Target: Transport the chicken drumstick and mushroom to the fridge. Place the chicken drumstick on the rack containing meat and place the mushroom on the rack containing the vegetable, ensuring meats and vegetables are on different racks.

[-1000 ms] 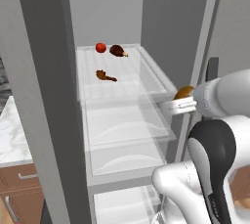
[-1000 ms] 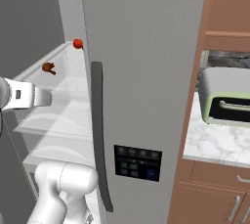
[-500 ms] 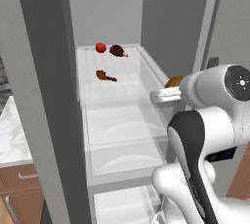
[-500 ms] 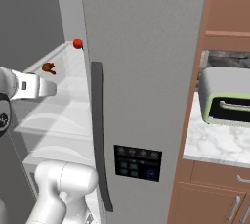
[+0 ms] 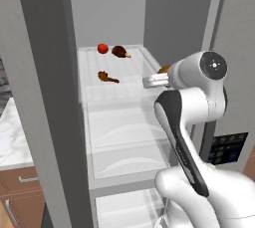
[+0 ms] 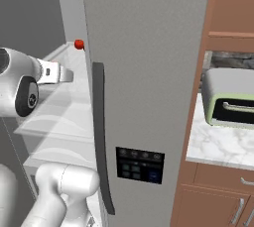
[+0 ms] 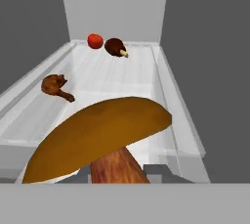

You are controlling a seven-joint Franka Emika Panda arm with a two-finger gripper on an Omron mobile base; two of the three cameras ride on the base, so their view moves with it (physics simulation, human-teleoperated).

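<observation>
My gripper (image 7: pixel 119 175) is shut on the stem of the mushroom (image 7: pixel 97 137), whose brown cap fills the lower hand view. In the left base view the mushroom (image 5: pixel 164 68) and gripper (image 5: pixel 160 75) hover at the front right edge of the open fridge's (image 5: pixel 45 97) top rack (image 5: pixel 129 70). On that rack lie the chicken drumstick (image 5: pixel 107 77) (image 7: pixel 56 86) at mid-left, the dark meat chunk (image 5: pixel 120 51) (image 7: pixel 115 46) and the red vegetable (image 5: pixel 102 48) (image 7: pixel 95 40) side by side at the back. The right base view shows the hand (image 6: pixel 54 72) and the red vegetable (image 6: pixel 79 44).
The grey fridge door (image 6: pixel 149 47) with its long dark handle (image 6: pixel 99 137) stands right of the arm. Lower pale shelves (image 5: pixel 124 127) sit beneath the top rack. A toaster oven (image 6: pixel 230 97) rests on a marble counter (image 6: pixel 223 141) to the right.
The arm has swung left and up, carrying the mushroom from beside the fridge's right edge to over the front right of the top rack. The things on the rack have not moved.
</observation>
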